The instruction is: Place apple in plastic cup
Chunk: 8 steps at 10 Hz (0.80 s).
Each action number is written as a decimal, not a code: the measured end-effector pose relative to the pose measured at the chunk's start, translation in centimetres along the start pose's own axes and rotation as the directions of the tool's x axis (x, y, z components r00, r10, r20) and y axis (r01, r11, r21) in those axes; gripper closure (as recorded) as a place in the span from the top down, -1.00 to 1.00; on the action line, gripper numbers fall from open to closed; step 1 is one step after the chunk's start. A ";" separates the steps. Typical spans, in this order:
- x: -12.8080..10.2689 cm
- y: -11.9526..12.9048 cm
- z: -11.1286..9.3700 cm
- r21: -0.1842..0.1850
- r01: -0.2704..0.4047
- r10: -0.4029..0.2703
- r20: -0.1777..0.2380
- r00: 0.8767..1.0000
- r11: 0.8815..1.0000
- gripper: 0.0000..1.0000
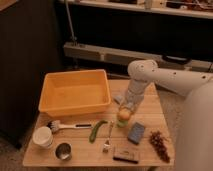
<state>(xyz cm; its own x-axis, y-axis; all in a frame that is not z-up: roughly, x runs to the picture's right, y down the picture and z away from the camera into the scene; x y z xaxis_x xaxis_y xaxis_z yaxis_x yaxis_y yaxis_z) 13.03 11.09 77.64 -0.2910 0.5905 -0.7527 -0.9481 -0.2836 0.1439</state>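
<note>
The apple (pixel 124 114) is a small yellowish-tan fruit resting in the top of the pale yellow-green plastic cup (pixel 122 121), which stands upright near the middle of the wooden table (pixel 150 115). My gripper (pixel 126 106) hangs straight down from the white arm, directly above the apple and touching or nearly touching it. The arm reaches in from the right.
A large orange bin (pixel 75 92) fills the table's back left. A white paper cup (pixel 42 136), a small dark metal cup (pixel 63 150), a dish brush (pixel 67 126), a long green vegetable (pixel 96 130), a fork (pixel 108 138), a blue sponge (pixel 135 133), grapes (pixel 159 142) and a dark bar (pixel 125 156) lie along the front.
</note>
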 end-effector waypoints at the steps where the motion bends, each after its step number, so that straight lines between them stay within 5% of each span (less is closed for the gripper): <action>1: 0.0 0.1 0.1 0.005 0.005 -0.005 -0.007 1.000 1.000 -0.99; 2: 0.0 0.3 0.3 0.009 0.007 -0.007 -0.012 1.000 1.000 -0.92; 8: -0.7 0.2 0.5 0.018 -0.024 0.024 -0.024 0.999 1.000 0.29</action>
<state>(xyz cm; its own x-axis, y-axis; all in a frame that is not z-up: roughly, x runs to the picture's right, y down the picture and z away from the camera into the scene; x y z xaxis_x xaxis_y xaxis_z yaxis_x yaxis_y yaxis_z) 12.97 11.01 78.57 -0.3105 0.5652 -0.7643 -0.9431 -0.2839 0.1732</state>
